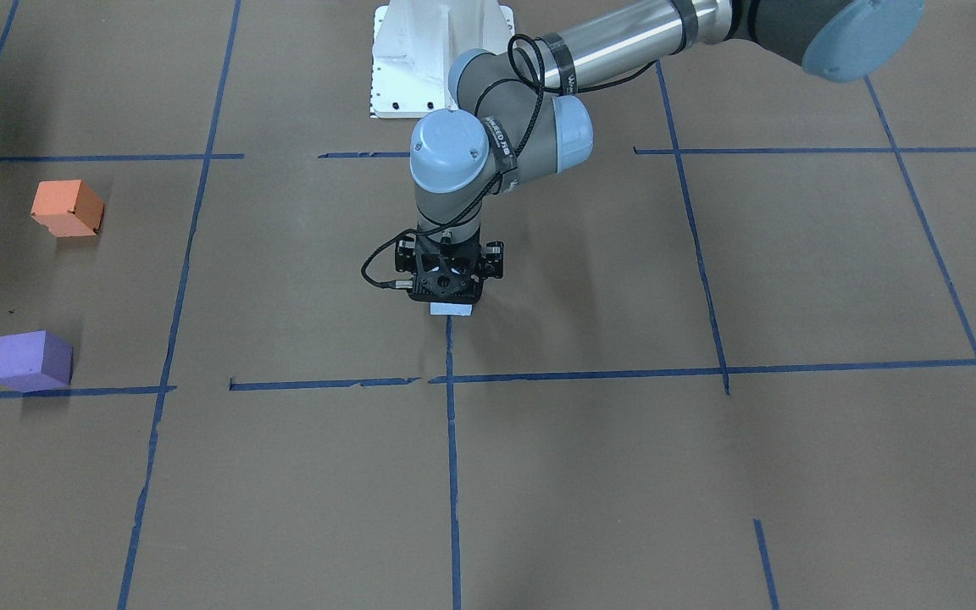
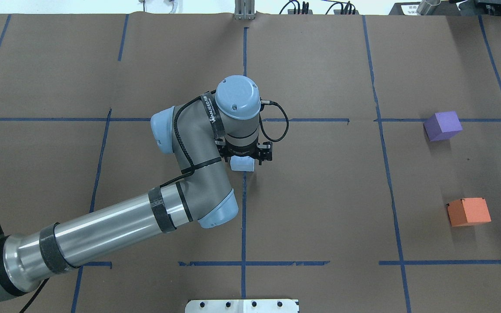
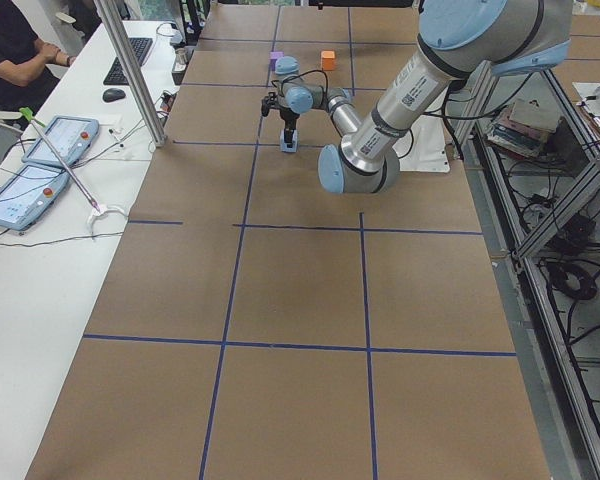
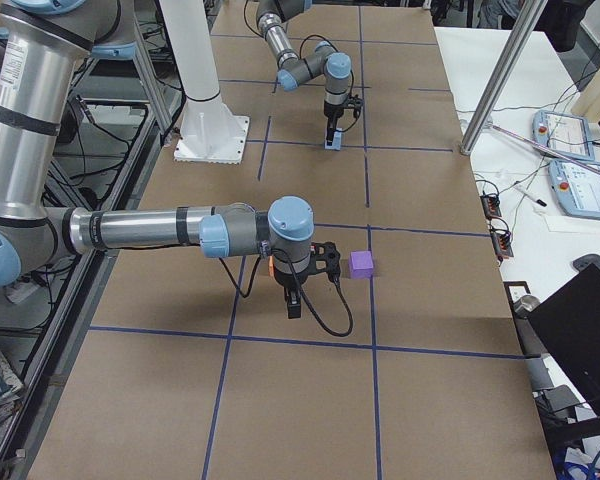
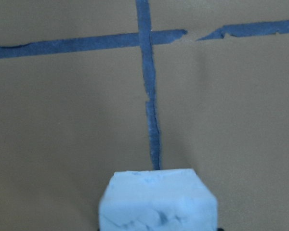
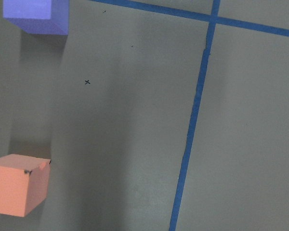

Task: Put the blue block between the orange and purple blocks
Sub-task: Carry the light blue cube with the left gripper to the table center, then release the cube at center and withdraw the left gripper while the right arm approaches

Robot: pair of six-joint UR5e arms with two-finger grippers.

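Brown paper covers the table [image 2: 320, 195], gridded with blue tape lines [image 2: 244, 217]. Two arms show. The left arm [image 2: 102, 234] reaches to the table's middle, and its black strap [image 2: 210, 114] carries white lettering, seemingly "WANEED". There are three blocks, one of each colour. The left gripper [image 2: 242, 164] is letting go of the pale blue block [image 5: 158, 199], low beside a tape line and well apart from the orange block [image 2: 468, 211] and the purple block [image 2: 442, 125]. The right gripper [image 4: 293, 303] hangs near the purple block; I cannot tell how wide its jaws stand.

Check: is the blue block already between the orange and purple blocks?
Not yet: the blue block sits mid-table under the left gripper, far from orange block and purple block.
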